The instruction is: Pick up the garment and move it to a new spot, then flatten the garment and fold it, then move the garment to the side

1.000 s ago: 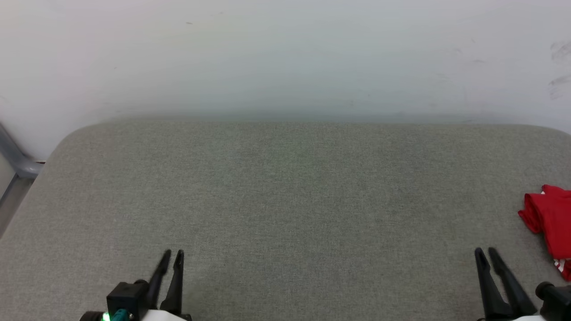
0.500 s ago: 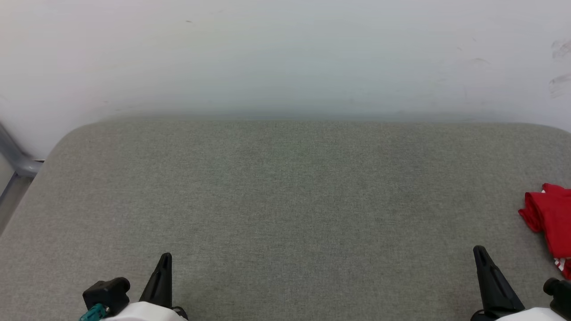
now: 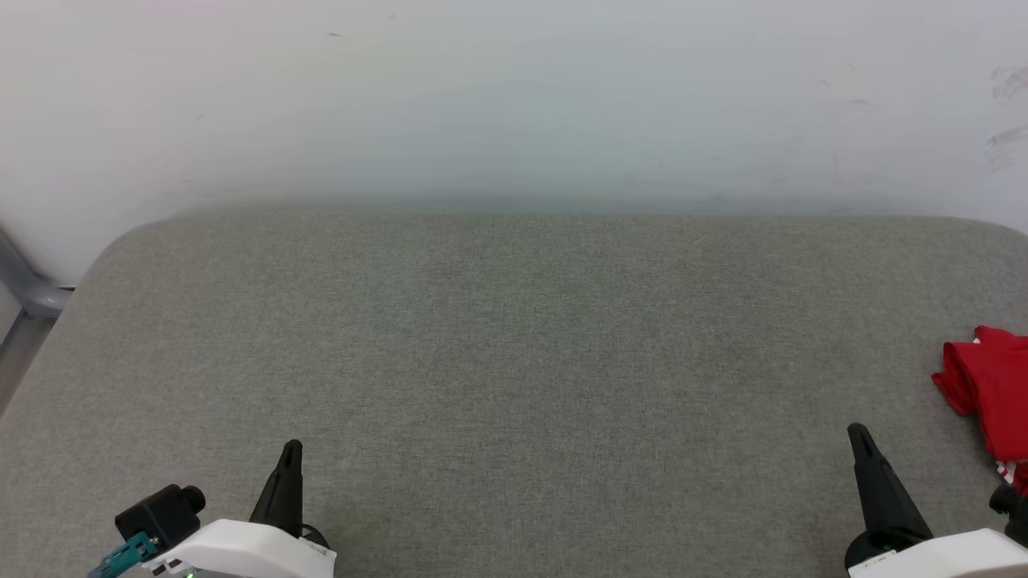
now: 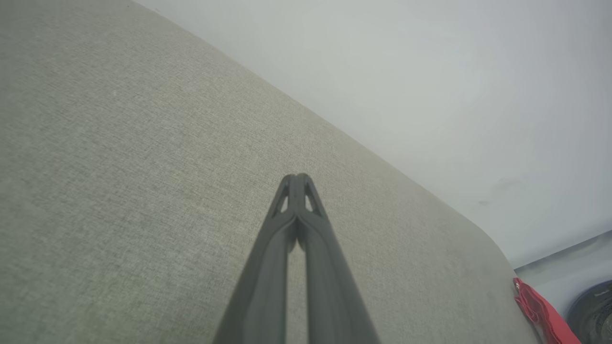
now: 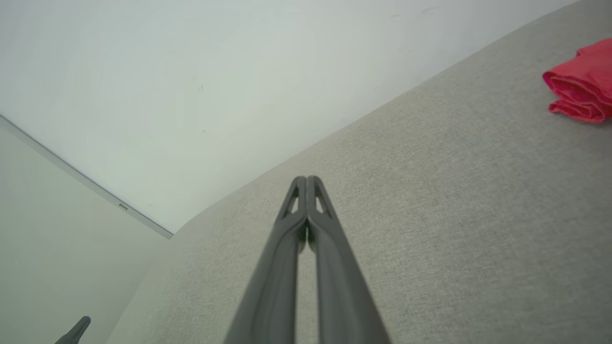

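We have just closed both claws on nothing: left gripper [image 3: 291, 448] and right gripper [image 3: 857, 433] sit empty near us; the garment [image 3: 988, 385] lies folded at the right edge of the table [image 3: 514, 361].

Bright, even, diffuse light, faint soft shadows, wrist views tilted, slightly soft
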